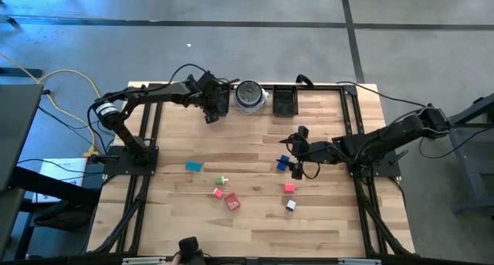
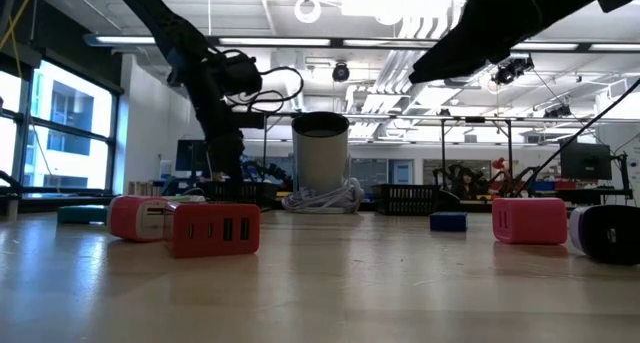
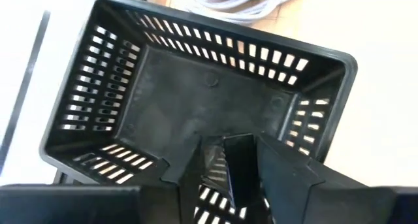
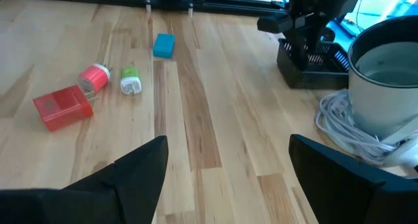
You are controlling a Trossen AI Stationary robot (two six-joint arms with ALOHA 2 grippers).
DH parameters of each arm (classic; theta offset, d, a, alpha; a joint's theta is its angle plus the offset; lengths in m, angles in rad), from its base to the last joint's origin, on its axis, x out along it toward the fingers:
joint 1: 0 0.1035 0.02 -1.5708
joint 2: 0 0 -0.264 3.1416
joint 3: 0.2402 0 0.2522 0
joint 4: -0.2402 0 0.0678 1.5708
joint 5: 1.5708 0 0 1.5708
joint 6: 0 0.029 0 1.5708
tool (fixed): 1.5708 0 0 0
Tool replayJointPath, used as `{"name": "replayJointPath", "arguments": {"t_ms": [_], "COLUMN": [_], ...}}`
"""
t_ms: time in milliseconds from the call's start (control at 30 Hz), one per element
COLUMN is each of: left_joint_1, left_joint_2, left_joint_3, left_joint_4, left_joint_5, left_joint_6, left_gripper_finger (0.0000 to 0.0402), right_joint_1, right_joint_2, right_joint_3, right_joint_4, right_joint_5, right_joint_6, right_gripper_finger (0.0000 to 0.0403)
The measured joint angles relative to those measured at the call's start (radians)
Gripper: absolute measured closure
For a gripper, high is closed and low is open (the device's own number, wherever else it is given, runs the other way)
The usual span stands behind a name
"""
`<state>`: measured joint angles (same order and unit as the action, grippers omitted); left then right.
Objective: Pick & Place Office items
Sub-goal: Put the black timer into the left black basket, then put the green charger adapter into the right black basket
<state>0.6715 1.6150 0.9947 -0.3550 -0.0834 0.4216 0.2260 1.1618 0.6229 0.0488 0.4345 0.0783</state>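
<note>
My left gripper (image 3: 230, 145) hangs over the left black tray (image 3: 196, 100) at the table's far edge, also seen in the high view (image 1: 212, 109). It is open, and a small black piece (image 3: 239, 172) stands between its fingers above the tray's floor. My right gripper (image 1: 296, 153) is open above the table's right middle, next to a blue piece (image 1: 283, 163). Lying flat on the wood are a teal piece (image 1: 194, 166), a green-white one (image 1: 222, 180), two pink ones (image 1: 218, 192) (image 1: 289, 188), a red one (image 1: 232, 202) and a white one (image 1: 291, 205). My left gripper comes at the tray slanting down from above. The black piece's upper end (image 3: 240, 149) stands between the fingers, close against one finger (image 3: 277, 168). A gap shows on its other side. Whether the finger still touches it, I cannot tell.
A tall round white-grey canister (image 1: 249, 96) with a coil of white cable (image 4: 346, 119) at its foot stands between the two black trays. The second tray (image 1: 285, 101) is to its right. Dark frame rails (image 1: 351, 118) run along the table's sides.
</note>
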Motion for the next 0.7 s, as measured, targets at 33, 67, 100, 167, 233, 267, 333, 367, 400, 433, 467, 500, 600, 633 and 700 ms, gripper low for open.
{"name": "replayJointPath", "arguments": {"t_ms": [33, 67, 100, 167, 233, 267, 333, 367, 400, 433, 467, 500, 600, 633, 700], "left_joint_1": [-0.005, -0.011, -0.018, -0.028, -0.035, -0.038, -0.041, -0.041, -0.041, -0.041, -0.041, -0.041, -0.041, -0.041, -0.041], "left_joint_2": [0.0, 0.0, 0.0, 0.0, 0.0, 0.0, 0.0, -0.001, -0.004, -0.007, -0.009, -0.013, -0.032, -0.039, -0.06], "left_joint_3": [0.0, 0.0, 0.0, 0.0, 0.0, 0.0, 0.0, 0.0, 0.0, 0.001, 0.006, 0.011, 0.022, 0.026, 0.03], "left_joint_4": [0.005, 0.012, 0.02, 0.035, 0.048, 0.053, 0.063, 0.069, 0.072, 0.072, 0.072, 0.074, 0.072, 0.073, 0.073], "left_joint_5": [-0.018, -0.036, -0.055, -0.088, -0.106, -0.108, -0.111, -0.111, -0.111, -0.113, -0.119, -0.13, -0.141, -0.141, -0.141], "left_joint_6": [0.0, 0.0, 0.0, 0.0, 0.001, 0.005, 0.005, 0.005, 0.005, 0.005, 0.005, 0.005, 0.005, 0.005, 0.005], "left_gripper_finger": [0.0255, 0.0249, 0.0244, 0.0235, 0.0229, 0.0228, 0.0226, 0.0226, 0.0226, 0.0226, 0.0226, 0.0226, 0.0226, 0.0226, 0.0226], "right_joint_1": [0.0, 0.0, 0.0, 0.0, 0.0, 0.0, 0.0, 0.0, 0.0, 0.0, 0.0, 0.0, 0.0, 0.0, 0.0], "right_joint_2": [0.0, 0.0, 0.0, 0.0, 0.0, 0.0, 0.0, 0.0, 0.0, 0.0, 0.0, 0.0, 0.0, 0.0, 0.0], "right_joint_3": [-0.001, -0.002, -0.002, -0.002, -0.002, -0.002, -0.002, -0.002, -0.002, -0.002, -0.002, -0.002, -0.002, -0.002, -0.002], "right_joint_4": [-0.001, -0.003, -0.002, -0.002, -0.003, -0.003, -0.003, -0.003, -0.003, -0.003, -0.004, -0.005, -0.009, -0.011, -0.014], "right_joint_5": [0.001, 0.002, 0.002, 0.002, 0.002, 0.002, 0.001, 0.001, 0.001, 0.001, 0.001, 0.001, 0.001, 0.001, 0.002], "right_joint_6": [0.0, 0.0, -0.001, -0.001, 0.0, 0.0, 0.0, 0.0, 0.0, 0.0, 0.0, 0.001, 0.004, 0.004, 0.005], "right_gripper_finger": [0.0097, 0.0097, 0.0097, 0.0097, 0.0097, 0.0097, 0.0097, 0.0097, 0.0097, 0.0097, 0.0097, 0.0097, 0.0097, 0.0097, 0.0097]}}
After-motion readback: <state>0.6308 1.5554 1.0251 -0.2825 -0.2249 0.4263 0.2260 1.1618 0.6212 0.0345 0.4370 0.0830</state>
